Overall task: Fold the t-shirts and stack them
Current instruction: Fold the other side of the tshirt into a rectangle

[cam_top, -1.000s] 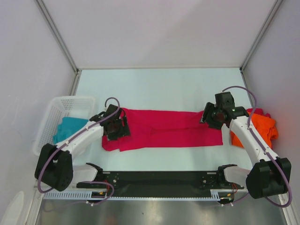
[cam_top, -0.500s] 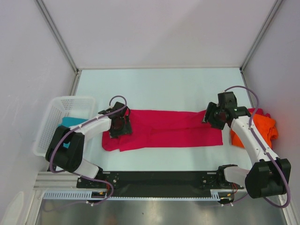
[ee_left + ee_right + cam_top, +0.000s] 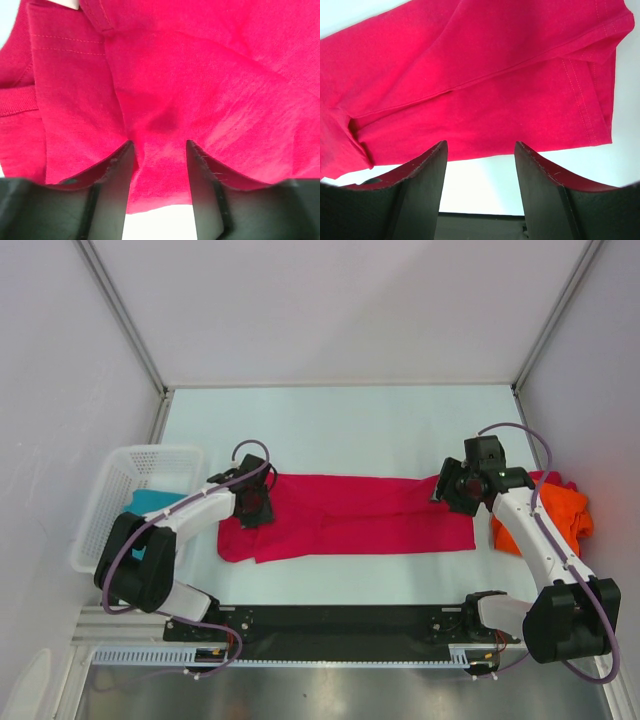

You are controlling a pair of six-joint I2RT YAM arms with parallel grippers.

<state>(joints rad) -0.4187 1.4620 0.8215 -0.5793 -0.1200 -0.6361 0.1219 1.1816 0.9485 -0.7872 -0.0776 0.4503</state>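
Note:
The crimson-pink t-shirt [image 3: 350, 515] lies folded into a long band across the middle of the table. My left gripper [image 3: 255, 502] is down on its left end. In the left wrist view the gripper [image 3: 159, 145] is open, with its fingertips pressed into the crimson cloth [image 3: 200, 75] and a cloth edge lying between them. My right gripper [image 3: 450, 488] is over the shirt's right end. In the right wrist view it [image 3: 480, 145] is open and empty above the crimson cloth [image 3: 470, 75]. The orange t-shirt [image 3: 565, 510] lies crumpled at the far right. The teal t-shirt [image 3: 145, 512] lies in the basket.
A white mesh basket [image 3: 120, 465] stands at the left edge of the table. White walls enclose the table on the left, back and right. The black base rail [image 3: 340, 625] runs along the near edge.
My left gripper has moved a little toward the far side along the shirt's left end, its arm swinging in. My right gripper has shifted slightly right. The shirt lies as before.

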